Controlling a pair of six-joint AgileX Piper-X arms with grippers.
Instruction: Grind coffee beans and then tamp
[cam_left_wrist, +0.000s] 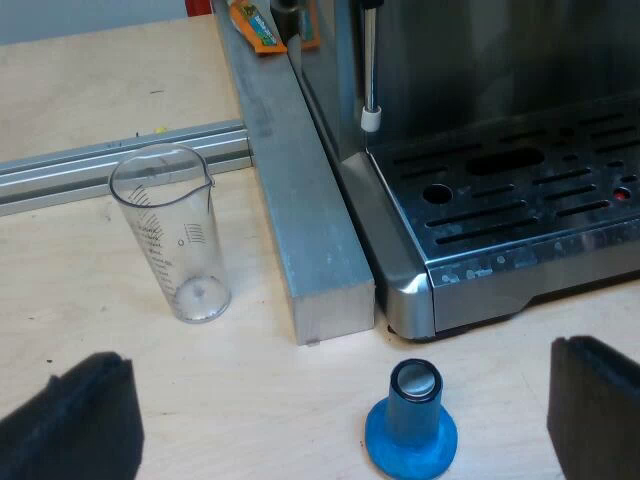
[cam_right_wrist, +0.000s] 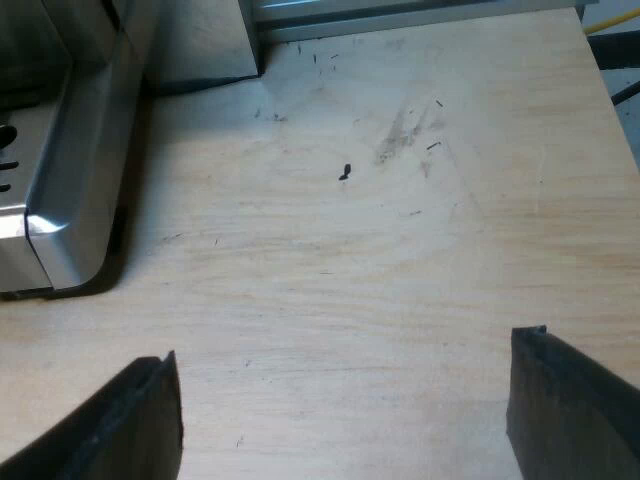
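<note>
Tamper (cam_left_wrist: 411, 420), blue, stands upright on the desk (cam_left_wrist: 100, 80), wide foot down and a silvery round end up. It sits near the corner of the espresso machine (cam_left_wrist: 500, 100) and near the end of a square aluminium bar (cam_left_wrist: 300, 200) that lies along the machine's side, touching neither. The left pincer (cam_left_wrist: 335, 410) hovers low over the desk with its black fingers (cam_left_wrist: 80, 420) spread wide apart. The tamper is in the gap between them, in contact with neither, and the pincer grips nothing.

A clear measuring glass (cam_left_wrist: 175, 240) stands upright and empty on the other side of the bar from the machine, just beside the bar but apart from it. It is close to an aluminium rail (cam_left_wrist: 60, 170) that runs across the desk and meets the bar. The machine's slotted drip tray (cam_left_wrist: 520, 190) carries water spots, and a thin steam wand (cam_left_wrist: 371, 70) with a white tip hangs over the tray's corner. An orange packet (cam_left_wrist: 255, 25) lies on the far end of the bar.

The right pincer (cam_right_wrist: 345, 360) hangs over bare, scuffed wood with its fingers (cam_right_wrist: 140, 420) also well apart and nothing between them. A rounded corner of the machine (cam_right_wrist: 60, 180) rests on the desk (cam_right_wrist: 400, 250) near it, and a small dark speck (cam_right_wrist: 344, 172) lies well out from that corner. The desk's edge (cam_right_wrist: 602, 90) runs past on the side away from the machine.
</note>
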